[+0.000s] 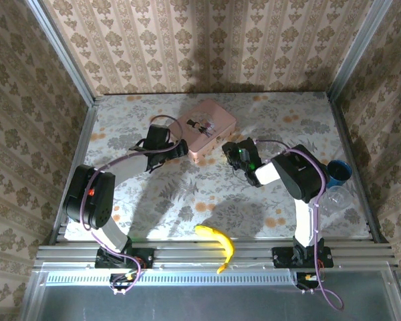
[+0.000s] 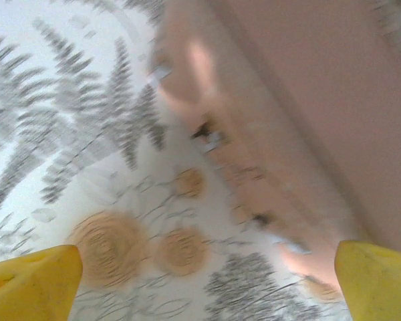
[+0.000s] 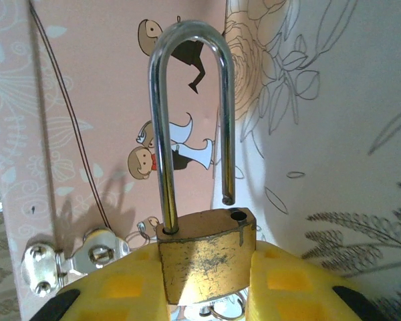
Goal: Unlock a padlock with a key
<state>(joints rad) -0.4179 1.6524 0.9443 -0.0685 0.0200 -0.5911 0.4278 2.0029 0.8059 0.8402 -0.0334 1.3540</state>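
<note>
The brass padlock [image 3: 204,257] sits upright between the yellow fingers [image 3: 120,284] of my right gripper [image 3: 207,281], which is shut on its body. Its silvery shackle [image 3: 162,134] is raised, and the free end hangs just above its hole. A thin wire ring [image 3: 222,311] peeks out under the lock; the key itself is hidden. In the top view the right gripper [image 1: 235,155] is at the pink tin's [image 1: 207,127] near right corner. My left gripper [image 1: 180,148] is at the tin's near left edge, open [image 2: 204,281], with bare tablecloth between its fingers.
The pink tin [image 3: 87,134] with its metal latch [image 3: 53,257] lies right behind the padlock. A banana [image 1: 217,242] rests at the table's near edge. A blue cup [image 1: 339,172] and a clear cup [image 1: 337,199] stand at the right edge.
</note>
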